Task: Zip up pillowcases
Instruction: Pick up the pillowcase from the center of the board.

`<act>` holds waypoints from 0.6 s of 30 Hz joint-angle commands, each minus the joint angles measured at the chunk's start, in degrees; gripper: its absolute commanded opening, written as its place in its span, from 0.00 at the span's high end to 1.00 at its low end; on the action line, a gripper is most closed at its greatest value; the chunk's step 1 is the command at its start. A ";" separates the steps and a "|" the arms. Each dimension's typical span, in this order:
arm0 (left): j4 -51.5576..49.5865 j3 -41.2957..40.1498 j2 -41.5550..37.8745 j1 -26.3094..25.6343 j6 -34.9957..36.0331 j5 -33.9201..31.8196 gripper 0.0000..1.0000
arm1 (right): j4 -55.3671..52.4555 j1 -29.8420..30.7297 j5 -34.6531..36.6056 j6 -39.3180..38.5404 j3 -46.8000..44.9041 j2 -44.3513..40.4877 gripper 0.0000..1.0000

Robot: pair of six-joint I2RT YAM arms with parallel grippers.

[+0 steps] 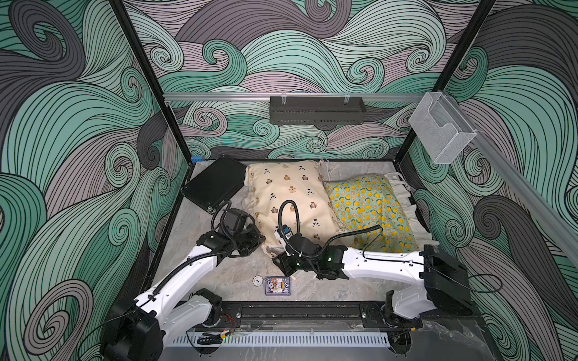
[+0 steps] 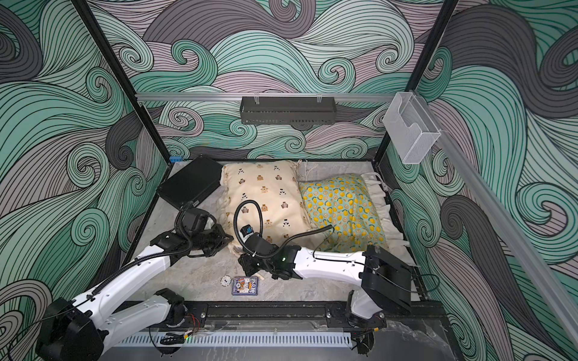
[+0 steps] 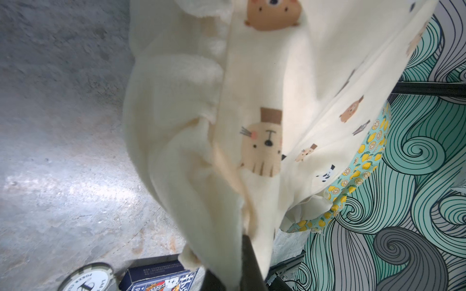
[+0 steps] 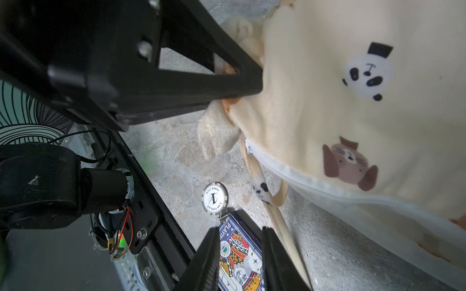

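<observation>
Working on the bear-print pillowcase (image 1: 291, 200), lying from centre toward 12 o'clock on the table (image 1: 200, 218). Clamping its near ruffled corner tight in the left pincer (image 4: 254, 85). Holding the right pincer (image 4: 239, 229) part-open and empty beside the gaping zip edge (image 4: 290, 173). Likely needing to find the slider next. Crowding in at 6 o'clock: playing-card box (image 1: 277, 286), poker chip (image 1: 257, 280). Lying at 2 o'clock: lemon pillowcase (image 1: 369, 206).

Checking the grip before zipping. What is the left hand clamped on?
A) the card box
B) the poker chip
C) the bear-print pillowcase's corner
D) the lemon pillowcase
C: in the right wrist view the left hand pinches the bear-print pillowcase at its cream corner.
</observation>
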 commanded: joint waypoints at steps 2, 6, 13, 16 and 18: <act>-0.62 2.24 -0.20 -0.19 -0.07 0.96 1.00 | 3.34 0.29 2.89 -0.10 2.29 1.33 0.69; -0.55 2.45 -0.18 -0.20 -0.10 0.96 1.00 | 3.91 0.29 5.39 -0.36 2.46 2.41 0.70; -0.21 2.53 -0.05 -0.24 -0.14 1.22 1.00 | 7.23 0.29 7.03 -2.09 1.63 3.08 0.69; -0.19 2.67 -0.27 -0.23 -0.23 1.40 1.00 | 8.28 0.29 6.38 -2.31 1.66 3.90 0.69; -0.19 2.61 -0.40 -0.23 -0.27 1.40 1.00 | 8.58 0.29 6.46 -2.21 1.67 4.42 0.69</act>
